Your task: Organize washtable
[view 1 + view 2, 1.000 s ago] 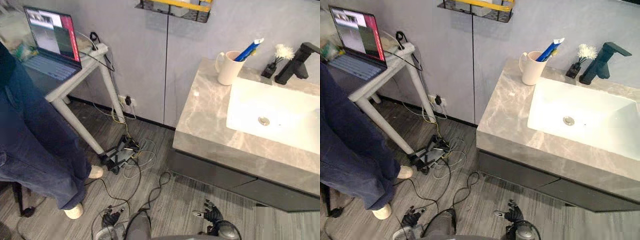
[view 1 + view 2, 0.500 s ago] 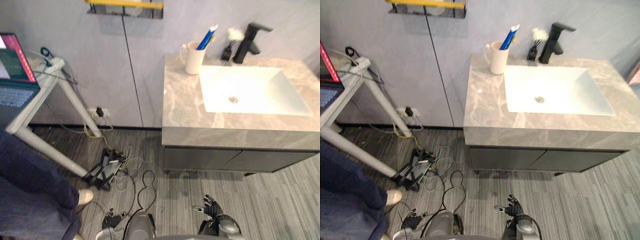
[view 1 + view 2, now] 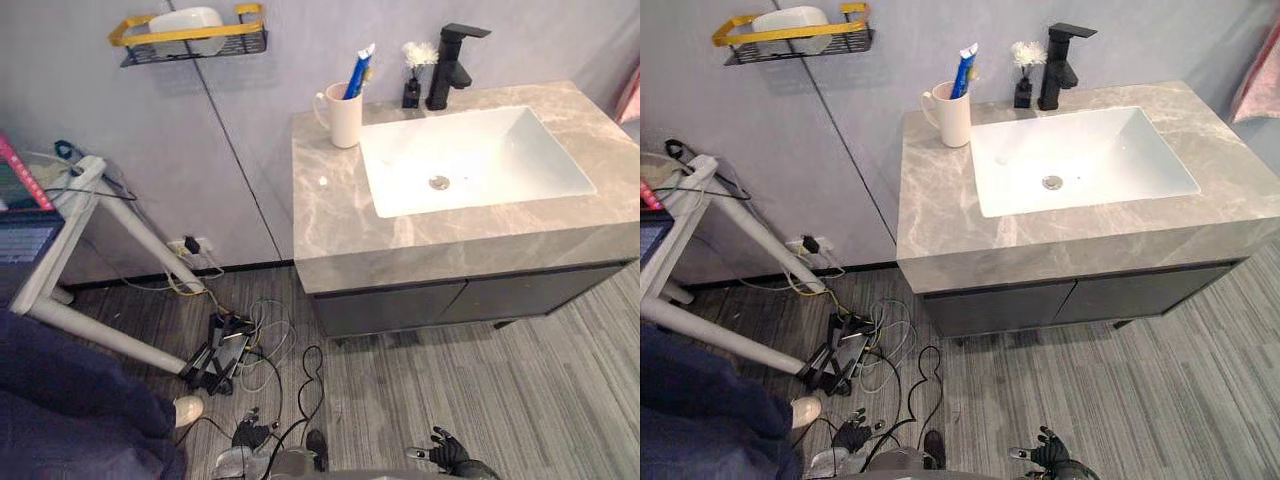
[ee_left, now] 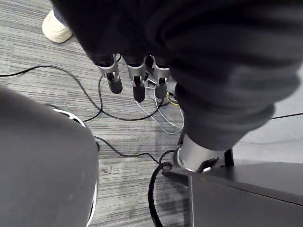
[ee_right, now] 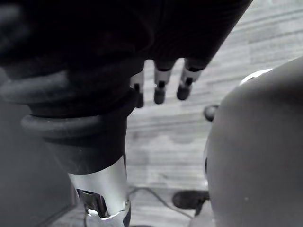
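washtable [image 3: 335, 215]: grey marble top with a white basin [image 3: 480, 165] set in it, standing against the wall. at its back left corner a cream cup [image 3: 344, 115] stands upright, holding a blue tube [image 3: 357, 72]. at the basin's back edge are a small dark vase [image 3: 412, 90] with a white flower and, just beside it, a black faucet [image 3: 452, 62]. left hand [image 3: 247, 435] and right hand [image 3: 447, 453] hang low over the grey floor [image 3: 520, 380], well apart from the washtable, fingers straight and spread, holding nothing. a wire shelf [image 3: 190, 35] is mounted on the wall to the left.
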Available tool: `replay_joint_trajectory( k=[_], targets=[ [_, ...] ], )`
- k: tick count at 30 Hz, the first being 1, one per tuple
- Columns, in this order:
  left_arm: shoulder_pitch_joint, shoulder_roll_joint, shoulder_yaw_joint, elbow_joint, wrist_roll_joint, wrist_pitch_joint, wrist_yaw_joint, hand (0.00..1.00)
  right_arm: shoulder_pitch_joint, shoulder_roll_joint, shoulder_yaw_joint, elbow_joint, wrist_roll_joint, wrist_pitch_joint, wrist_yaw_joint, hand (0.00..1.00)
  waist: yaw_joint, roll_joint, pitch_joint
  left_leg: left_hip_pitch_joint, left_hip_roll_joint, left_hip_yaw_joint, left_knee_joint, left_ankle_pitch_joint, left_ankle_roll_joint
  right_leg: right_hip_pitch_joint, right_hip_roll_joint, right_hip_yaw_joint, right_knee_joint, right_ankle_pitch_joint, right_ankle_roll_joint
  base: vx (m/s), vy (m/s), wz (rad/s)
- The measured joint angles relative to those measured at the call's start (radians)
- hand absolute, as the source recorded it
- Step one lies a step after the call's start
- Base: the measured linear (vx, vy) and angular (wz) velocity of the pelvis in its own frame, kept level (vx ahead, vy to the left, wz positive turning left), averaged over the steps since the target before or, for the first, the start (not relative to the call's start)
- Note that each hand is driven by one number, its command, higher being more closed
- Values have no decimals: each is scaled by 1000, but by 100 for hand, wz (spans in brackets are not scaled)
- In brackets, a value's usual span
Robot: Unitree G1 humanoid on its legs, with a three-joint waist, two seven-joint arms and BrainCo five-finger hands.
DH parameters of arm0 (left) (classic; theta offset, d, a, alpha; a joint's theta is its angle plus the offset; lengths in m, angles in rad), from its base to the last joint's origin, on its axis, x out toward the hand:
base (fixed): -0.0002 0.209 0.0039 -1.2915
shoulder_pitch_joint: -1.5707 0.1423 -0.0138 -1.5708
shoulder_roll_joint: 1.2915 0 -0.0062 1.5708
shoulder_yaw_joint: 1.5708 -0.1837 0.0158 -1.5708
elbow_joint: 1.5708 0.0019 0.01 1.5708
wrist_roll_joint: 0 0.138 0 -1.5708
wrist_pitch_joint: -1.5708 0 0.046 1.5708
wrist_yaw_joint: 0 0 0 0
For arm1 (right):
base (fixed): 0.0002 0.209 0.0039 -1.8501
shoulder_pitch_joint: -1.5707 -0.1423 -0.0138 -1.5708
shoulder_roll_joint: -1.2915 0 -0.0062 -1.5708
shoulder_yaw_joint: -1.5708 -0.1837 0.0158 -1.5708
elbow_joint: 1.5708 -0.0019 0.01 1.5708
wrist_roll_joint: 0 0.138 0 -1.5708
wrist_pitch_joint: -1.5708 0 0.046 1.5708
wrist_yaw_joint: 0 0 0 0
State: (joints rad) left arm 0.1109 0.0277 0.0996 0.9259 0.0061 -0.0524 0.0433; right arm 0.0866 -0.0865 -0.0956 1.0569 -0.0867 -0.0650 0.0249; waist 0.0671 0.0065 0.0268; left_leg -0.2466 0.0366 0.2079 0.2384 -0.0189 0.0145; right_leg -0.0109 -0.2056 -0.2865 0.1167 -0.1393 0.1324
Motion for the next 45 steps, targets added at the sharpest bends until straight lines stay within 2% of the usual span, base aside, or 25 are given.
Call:
replay_joint_trajectory(
  k=[5,10,11,12,13,19,21,22,23,24,27,28,29,30,31,32,33,34,36,37,38,39,40,41,45],
  targets=[
    [-4,-7,20,8,-15,-4,2,0,-18,-1,15,-8,6,-10,-1,0,4,21,66,17,43,-70,-3,20,-32,16,46,-32,47,-17,-35,-201,-83,20],
    [-5,-18,88,18,-36,-5,0,0,-13,2,15,-24,6,-18,-2,0,2,13,73,25,36,-118,12,18,-47,-33,30,34,99,-23,-40,-164,24,-31],
    [-6,-24,109,17,-38,-5,0,0,-12,3,15,-24,6,-19,-1,0,5,10,74,14,27,-170,60,-5,-45,-39,27,50,103,-21,-41,-91,222,-100],
    [0,-35,173,17,-41,-10,3,0,-9,3,17,-40,5,-19,0,0,4,15,75,6,14,-332,184,-105,-101,-56,37,116,114,-10,-26,-63,288,-144],
    [4,-35,191,17,-40,-9,4,0,-1,10,17,-57,5,-24,0,0,5,20,74,20,14,-385,202,-191,-115,-77,62,184,119,-6,-19,-51,322,-149],
    [-8,-18,228,17,-29,-11,6,0,11,39,16,-73,6,-24,2,0,0,-15,61,-24,33,-190,308,-298,-78,-141,93,413,6,100,-49,-16,211,-113],
    [-23,-14,222,30,6,-8,7,0,13,39,16,-109,7,-25,1,0,-2,-14,61,-42,59,-93,345,-327,-53,-192,102,478,-5,186,-5,-62,202,-161],
    [-22,-15,213,31,12,-6,8,0,6,39,17,-113,8,-24,1,0,5,1,62,-42,91,-25,336,-319,-32,-220,112,462,-21,236,-27,-45,127,-179],
    [-26,-22,211,29,17,-2,7,0,-3,38,18,-130,7,-22,1,0,-1,11,62,-34,121,61,316,-308,5,-272,109,315,43,218,-93,-35,155,-218],
    [-28,-30,213,29,17,2,8,0,0,37,18,-142,6,-24,1,0,0,8,59,7,130,147,289,-305,11,-310,70,111,223,115,-139,-12,129,-192],
    [-11,-50,213,32,4,5,18,0,-2,30,18,-143,1,-28,2,0,-2,20,62,138,157,329,284,-310,35,-259,-17,-174,438,-34,-235,-16,68,-184],
    [-11,-50,213,36,2,4,20,0,-1,30,18,-140,1,-30,2,0,-7,17,61,162,157,357,279,-311,34,-252,-31,-210,448,-46,-243,5,-25,-144],
    [-5,-40,222,39,-4,3,22,0,1,28,28,-126,0,-34,2,0,-10,-7,53,200,131,401,268,-320,20,-245,-17,-243,413,-41,-204,18,-22,-184],
    [-4,-51,238,63,-17,3,20,0,-11,7,60,-94,-2,-40,1,0,-4,17,48,203,126,344,210,-323,15,-237,61,-196,302,6,-188,-26,-69,-226],
    [5,-64,246,79,-18,3,21,0,-34,-4,77,-78,-3,-39,3,0,7,55,30,208,160,364,151,-306,-15,-227,97,-214,251,-1,-217,-54,-83,-195],
    [13,-68,249,82,-26,1,20,0,-44,-7,75,-69,-3,-35,2,0,-4,55,28,215,167,410,136,-299,-27,-231,72,-267,328,-56,-246,-54,-105,-164],
    [15,-57,244,81,-36,-1,21,0,-39,-14,78,-57,-3,-37,0,0,-30,34,30,244,166,470,126,-296,-37,-210,23,-304,408,-118,-196,51,-116,-172],
    [6,-26,244,89,-35,0,21,0,-39,-12,84,-30,-4,-35,0,0,-21,24,39,269,182,529,161,-317,-73,-170,49,-250,317,-103,-153,77,-105,-174],
    [5,-15,243,128,-32,7,22,0,-32,-9,83,-24,0,-35,1,0,-25,34,39,286,236,533,200,-308,-69,-132,145,-162,214,-41,-176,165,-209,-222],
    [26,-11,246,130,-22,11,23,0,-26,-8,75,-23,0,-42,0,0,-51,38,38,338,336,556,331,-307,-68,-78,258,-32,133,-7,-210,272,-292,-273],
    [25,-8,245,127,-11,11,22,0,-21,-8,64,-22,1,-43,-1,0,-55,43,40,340,387,571,429,-299,-53,-61,294,16,119,-1,-220,260,-225,-283],
    [24,-3,245,123,-11,10,21,0,-17,-6,54,-20,2,-43,-1,0,-54,35,39,324,438,562,551,-254,6,-46,317,81,113,4,-227,182,-47,-152],
    [24,3,245,123,-10,10,22,0,-16,-3,50,-20,5,-43,-1,0,-54,34,39,312,453,553,602,-240,17,-40,323,107,111,5,-229,171,15,-151],
    [23,0,246,121,-3,9,22,0,-16,-3,30,-19,6,-43,-1,0,-68,27,48,271,445,490,678,-275,67,-35,335,175,108,4,-234,154,47,-122],
    [75,-6,222,87,8,9,23,0,-22,-7,-69,7,14,-45,1,0,-51,31,72,128,185,78,607,-352,-23,-6,349,490,142,9,-215,93,259,-222]
  ],
)
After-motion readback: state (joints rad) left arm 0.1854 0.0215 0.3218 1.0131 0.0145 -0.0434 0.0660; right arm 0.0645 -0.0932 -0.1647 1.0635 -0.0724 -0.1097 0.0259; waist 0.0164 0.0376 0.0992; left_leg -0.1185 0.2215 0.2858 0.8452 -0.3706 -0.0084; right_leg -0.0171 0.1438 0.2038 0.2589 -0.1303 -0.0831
